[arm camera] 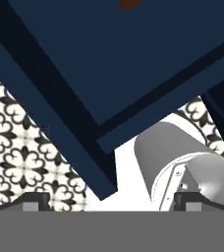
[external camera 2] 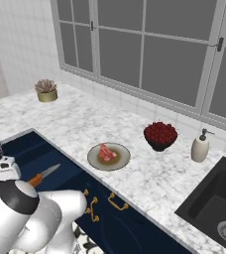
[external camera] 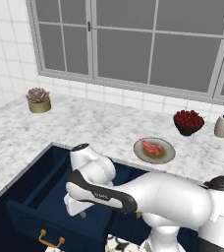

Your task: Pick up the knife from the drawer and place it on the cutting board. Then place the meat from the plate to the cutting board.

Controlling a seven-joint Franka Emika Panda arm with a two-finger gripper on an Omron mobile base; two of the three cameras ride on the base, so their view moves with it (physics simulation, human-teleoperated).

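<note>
The navy drawer (external camera: 33, 219) stands pulled out below the counter, its brass bail handle (external camera: 51, 240) on the front. Inside it lies the knife (external camera 2: 44, 175), orange-brown handle toward me, grey blade pointing away. My arm bends low over the drawer. In the hand view my gripper (arm camera: 116, 204) is open, fingertips (arm camera: 35, 201) far apart with nothing between them, above the drawer's front corner (arm camera: 133, 54); a sliver of the knife handle (arm camera: 128, 4) shows at the top edge. The meat (external camera 2: 105, 153) rests on the beige plate (external camera 2: 122, 159). The cutting board is out of view.
On the marble counter (external camera: 84, 123) stand a dark bowl of red berries (external camera 2: 160, 135), a soap dispenser (external camera 2: 200, 147) and a potted succulent (external camera 2: 46, 91). A black sink (external camera 2: 219, 208) lies at the right. Patterned floor tiles (arm camera: 15, 147) show below the drawer.
</note>
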